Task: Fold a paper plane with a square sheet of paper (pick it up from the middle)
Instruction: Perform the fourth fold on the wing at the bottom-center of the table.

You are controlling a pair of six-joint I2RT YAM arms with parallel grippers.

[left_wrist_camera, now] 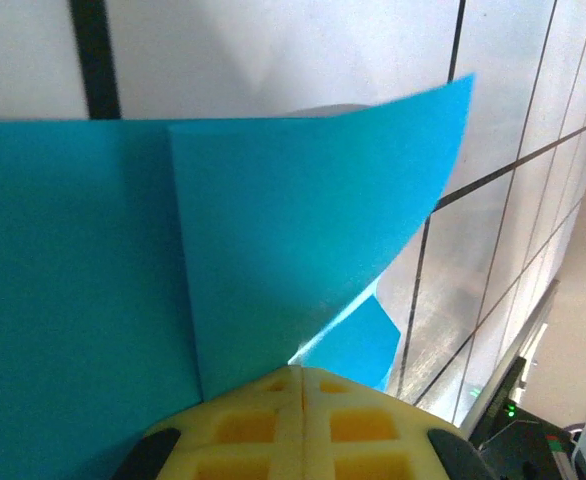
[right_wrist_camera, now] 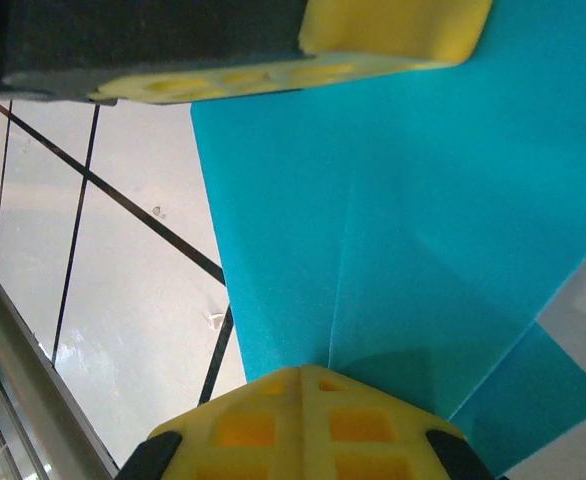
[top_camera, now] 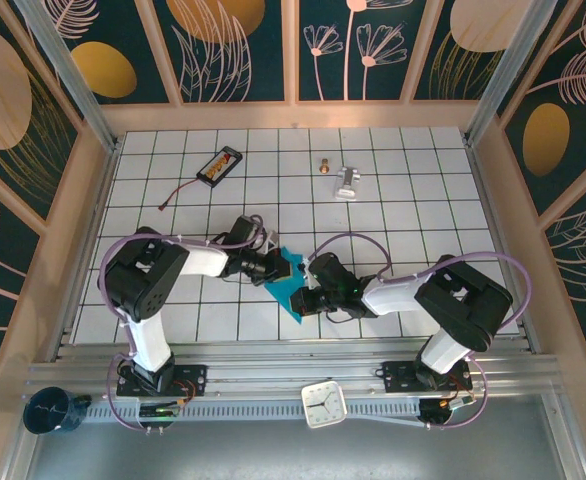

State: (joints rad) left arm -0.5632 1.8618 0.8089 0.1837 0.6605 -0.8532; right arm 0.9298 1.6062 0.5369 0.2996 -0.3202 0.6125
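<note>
Mid-desk (top_camera: 403, 190), partly folded square sheet of paper (left_wrist_camera: 303, 220) sits between both arms, one flap curling upward. Left end effector (left_wrist_camera: 303, 378) and right end effector (right_wrist_camera: 303, 375) both clenched, tips against paper. Risk: loose flap springs back, or sheet skids on smooth tiles, skewing crease.

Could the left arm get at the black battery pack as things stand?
Likely not yet: the left gripper is shut on the blue paper. Otherwise the way to the battery pack looks free.
</note>
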